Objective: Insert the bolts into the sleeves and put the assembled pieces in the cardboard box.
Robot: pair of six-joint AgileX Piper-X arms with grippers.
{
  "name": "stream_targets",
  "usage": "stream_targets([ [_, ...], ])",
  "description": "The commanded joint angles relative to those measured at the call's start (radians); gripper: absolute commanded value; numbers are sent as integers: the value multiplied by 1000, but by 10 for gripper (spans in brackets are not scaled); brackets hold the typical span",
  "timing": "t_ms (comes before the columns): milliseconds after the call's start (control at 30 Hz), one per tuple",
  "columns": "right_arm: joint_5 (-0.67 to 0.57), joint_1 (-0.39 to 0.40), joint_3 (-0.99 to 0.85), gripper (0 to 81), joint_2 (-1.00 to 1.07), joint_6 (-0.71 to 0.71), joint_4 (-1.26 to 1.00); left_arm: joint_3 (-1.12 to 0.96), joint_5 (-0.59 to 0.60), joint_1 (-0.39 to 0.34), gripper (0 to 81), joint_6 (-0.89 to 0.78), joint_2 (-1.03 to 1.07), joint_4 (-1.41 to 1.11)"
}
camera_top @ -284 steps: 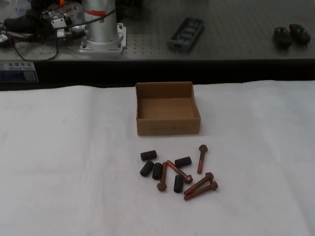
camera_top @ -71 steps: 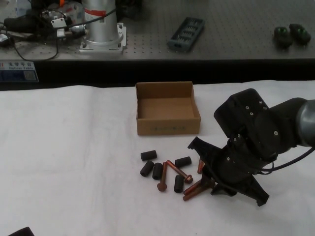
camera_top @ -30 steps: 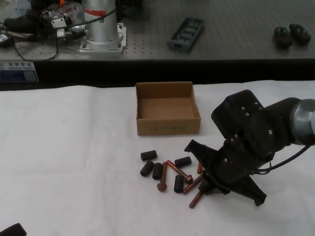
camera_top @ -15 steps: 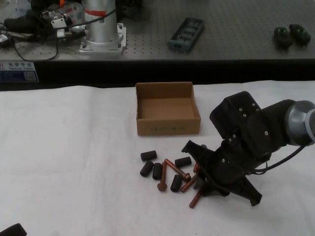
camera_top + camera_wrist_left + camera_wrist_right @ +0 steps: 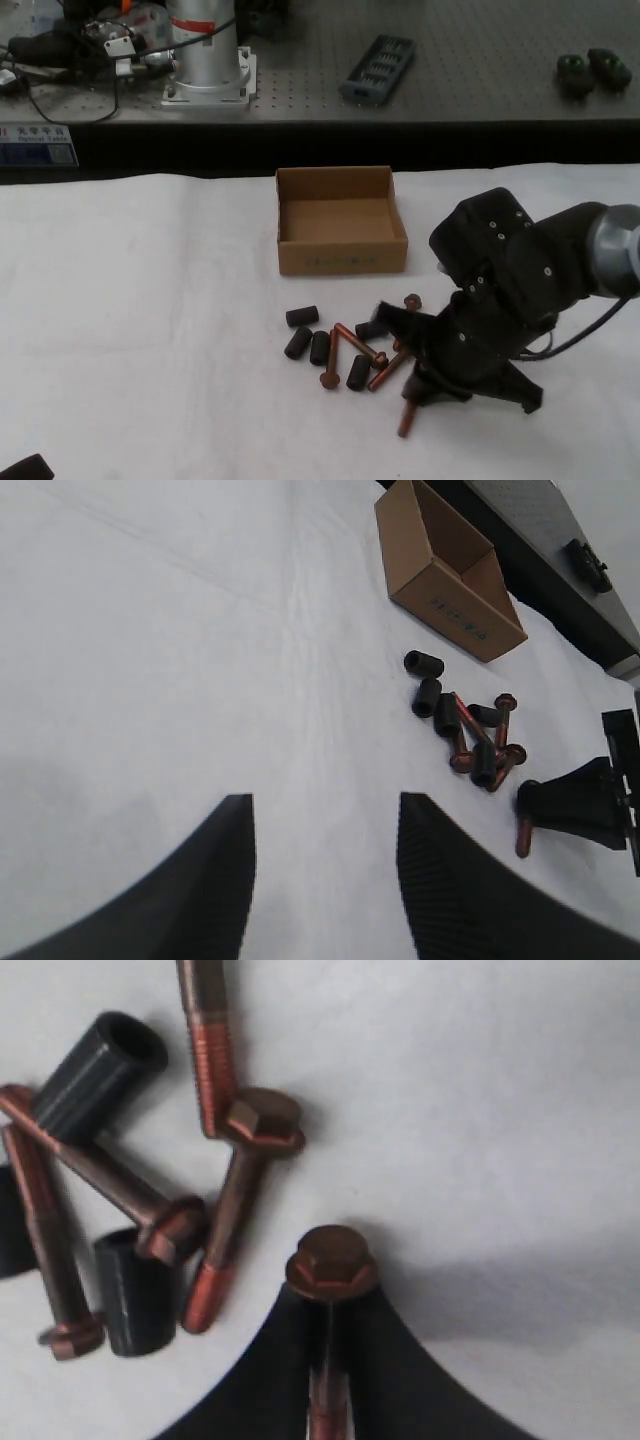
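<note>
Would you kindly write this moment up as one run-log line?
right gripper: shut on bolt | left gripper: open over cloth | sleeves: five loose, unfilled | cardboard box: empty

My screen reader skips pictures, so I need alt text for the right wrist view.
The right pincer is shut on a copper bolt, hex head showing at its tip. More bolts and black sleeves lie beside it on white cloth.
</note>
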Motion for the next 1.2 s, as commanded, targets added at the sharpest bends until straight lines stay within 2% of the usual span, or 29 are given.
stream_targets([
  [0, 16, 1, 2, 19, -47, -85, 54, -11, -4, -5, 335, 21, 0, -14],
  [200, 28, 1, 19, 19, -153, -275, 109, -11, -2, -5, 335, 21, 0, -19],
  [367, 28, 1, 74, 19, -266, -345, 107, -11, 4, -5, 335, 19, 0, -19],
  [633, -6, 1, 218, 19, -470, -382, 107, -73, 2, -5, 335, 121, 64, -19],
  [800, -41, 1, 273, 19, -569, -382, 107, -161, 11, -5, 335, 268, 276, -23],
  [1000, -43, 1, 286, 19, -651, -409, 114, -343, 59, -7, 335, 414, 628, -103],
  [1067, -43, 1, 286, 19, -673, -412, 113, -428, 62, -25, 335, 453, 765, -103],
  [1167, -43, 1, 286, 19, -693, -424, 113, -555, 62, -94, 335, 456, 962, -103],
])
